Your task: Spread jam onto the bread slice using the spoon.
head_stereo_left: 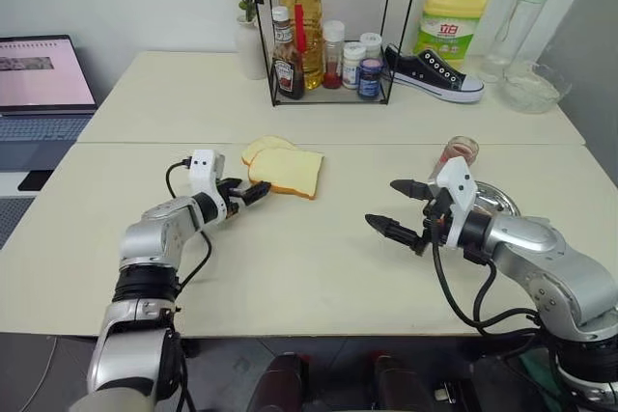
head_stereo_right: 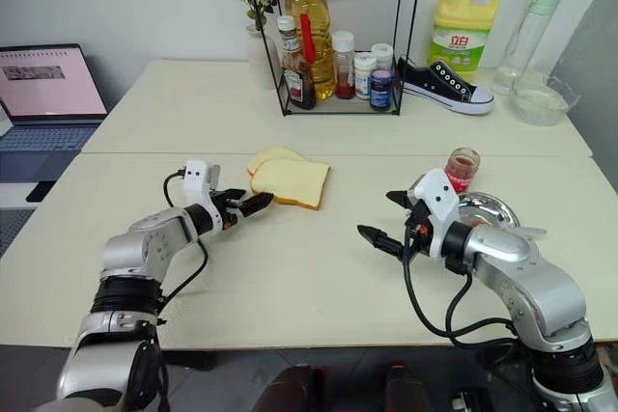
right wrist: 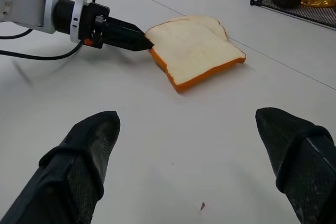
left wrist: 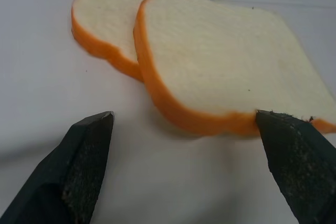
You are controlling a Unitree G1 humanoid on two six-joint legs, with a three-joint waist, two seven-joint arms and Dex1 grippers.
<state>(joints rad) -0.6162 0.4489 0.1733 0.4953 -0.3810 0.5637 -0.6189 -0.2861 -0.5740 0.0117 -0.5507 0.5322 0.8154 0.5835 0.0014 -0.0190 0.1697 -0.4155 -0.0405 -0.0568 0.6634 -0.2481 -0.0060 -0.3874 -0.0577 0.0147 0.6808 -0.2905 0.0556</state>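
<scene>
Two pale bread slices lie overlapped at the table's middle. The bread slice (head_stereo_left: 287,173) is on top of a second slice (head_stereo_left: 263,148). My left gripper (head_stereo_left: 259,192) is open at the top slice's near-left corner, and one fingertip (left wrist: 278,129) touches the crust. My right gripper (head_stereo_left: 384,205) hangs open above bare table to the right and points toward the bread, with nothing between its fingers. The jam (head_stereo_left: 462,153) is in a small glass jar standing just behind the right wrist. I cannot make out the spoon; the right arm covers much of the steel dish.
A round steel dish (head_stereo_left: 497,202) lies beside the jam jar under my right forearm. At the back stand a wire rack of bottles (head_stereo_left: 323,55), a black shoe (head_stereo_left: 435,72), a yellow detergent bottle (head_stereo_left: 452,16) and a glass bowl (head_stereo_left: 529,86). A laptop (head_stereo_left: 39,84) sits far left.
</scene>
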